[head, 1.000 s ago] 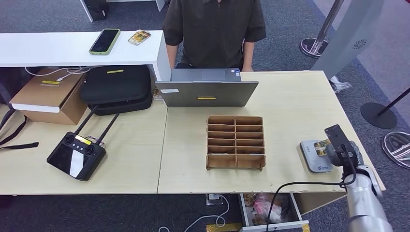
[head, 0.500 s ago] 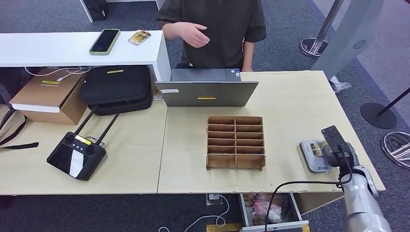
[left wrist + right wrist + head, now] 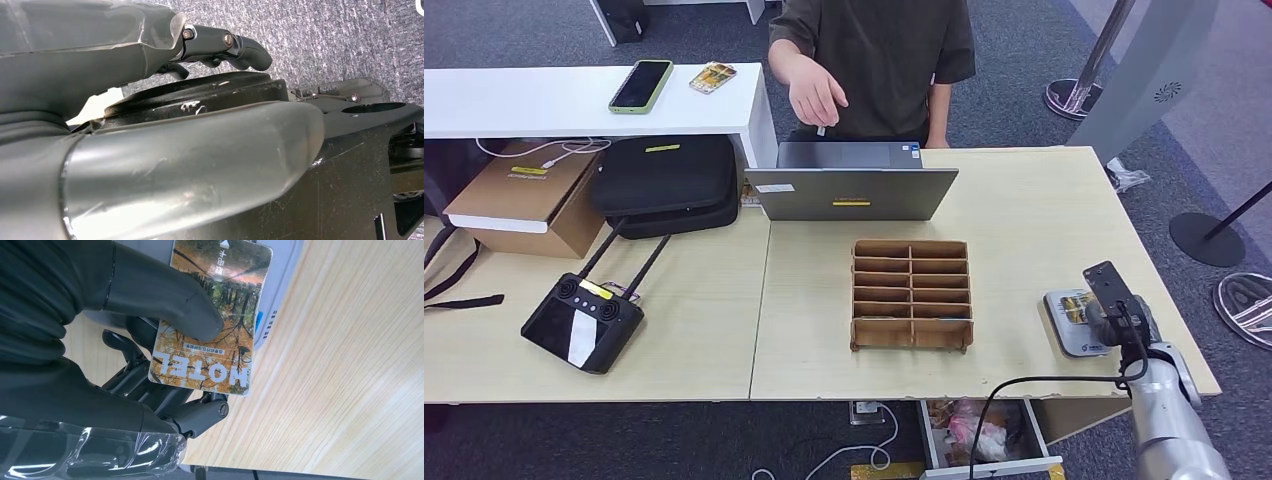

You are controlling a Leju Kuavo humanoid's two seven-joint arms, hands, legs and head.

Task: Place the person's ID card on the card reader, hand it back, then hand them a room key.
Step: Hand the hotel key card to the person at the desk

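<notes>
Right hand (image 3: 95, 340) fingers (image 3: 165, 305) gripping "HOTEL" card (image 3: 210, 325) over card reader (image 3: 1076, 322); left fingers (image 3: 225, 45) seemingly curled.

The card (image 3: 210, 325) carries an autumn forest print in orange and yellow with white "HOTEL" lettering. The card reader (image 3: 1074, 325) is light grey with a blue mark, on a pale wood-grain tabletop (image 3: 1024, 220). The divided tray (image 3: 911, 294) is brown.

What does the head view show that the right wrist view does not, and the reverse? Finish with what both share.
Head view alone: the person's hand raised behind the laptop, the wooden compartment rack, the phone on the white counter.
Right wrist view alone: the word HOTEL and a tree picture printed on the card, pinned under the thumb.
Both: the right hand holding that card over the grey card reader on the wooden table.
</notes>
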